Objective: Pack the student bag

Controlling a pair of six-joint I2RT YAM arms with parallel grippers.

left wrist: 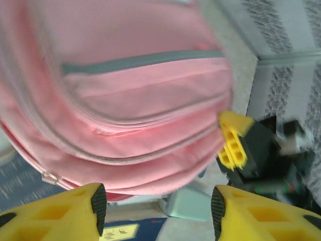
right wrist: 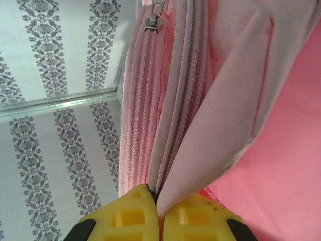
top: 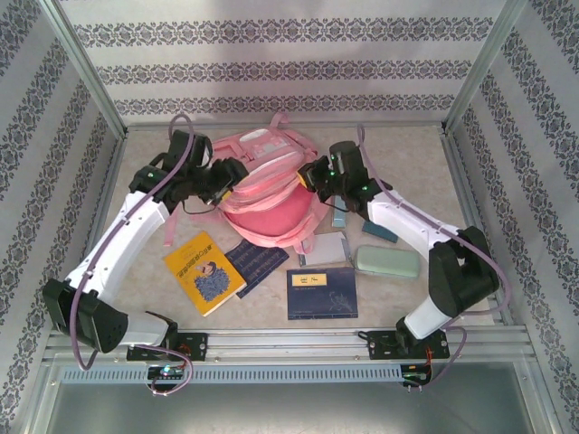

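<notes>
The pink student bag (top: 267, 181) lies at the back middle of the table, with my two grippers at its sides. My left gripper (top: 237, 174) is at the bag's left edge. In the left wrist view it (left wrist: 158, 207) stands open, and the bag's (left wrist: 140, 85) zipped front pockets bulge just beyond its fingertips (left wrist: 99, 203). My right gripper (top: 308, 174) is at the bag's right edge. In the right wrist view it (right wrist: 159, 206) is shut on a fold of the bag's (right wrist: 220, 125) fabric beside the zip teeth. A metal zip puller (right wrist: 153, 17) hangs further up.
In front of the bag lie a yellow book (top: 204, 271), a dark blue notebook (top: 256, 262), a blue book (top: 321, 292), a white pad (top: 326, 246), a pale green case (top: 387, 262) and a teal item (top: 380, 232). Patterned walls and metal rails enclose the table.
</notes>
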